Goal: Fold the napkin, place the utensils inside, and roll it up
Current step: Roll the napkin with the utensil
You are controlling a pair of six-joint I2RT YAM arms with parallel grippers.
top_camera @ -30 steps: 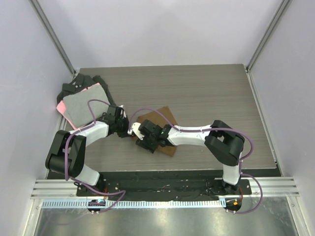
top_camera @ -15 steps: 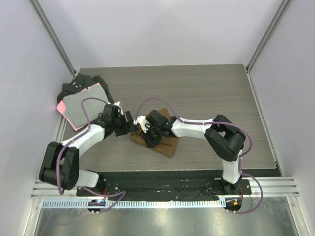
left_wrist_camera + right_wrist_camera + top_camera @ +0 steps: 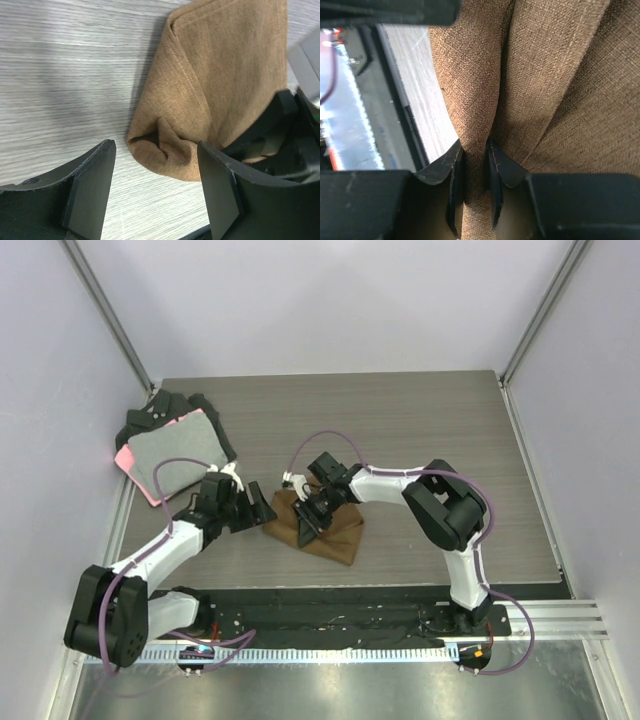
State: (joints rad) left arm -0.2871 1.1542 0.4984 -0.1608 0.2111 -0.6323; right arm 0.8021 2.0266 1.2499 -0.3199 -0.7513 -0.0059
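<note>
Brown fabric is being gathered near the middle of the table [image 3: 430,430]. The napkin [image 3: 338,537] is lying there partly folded and bunched, and one ridge of its cloth is being pinched up by the right gripper [image 3: 475,146], presumably so that a layer can be drawn over for the fold. Its fingers [image 3: 453,170] are being pressed nearly together, with only the doubled cloth between them. The left gripper [image 3: 155,150] is being held low at the napkin's rounded left corner, probably to catch or pin that corner while the other side is being pulled. Its fingers [image 3: 92,187] are being held wide apart with the bunched corner in the gap; whether cloth is being touched cannot be told. No utensil is being shown in any view, so the folding step is judged unfinished. A grey cloth with a pink edge [image 3: 175,452] is lying well apart at the far left.
</note>
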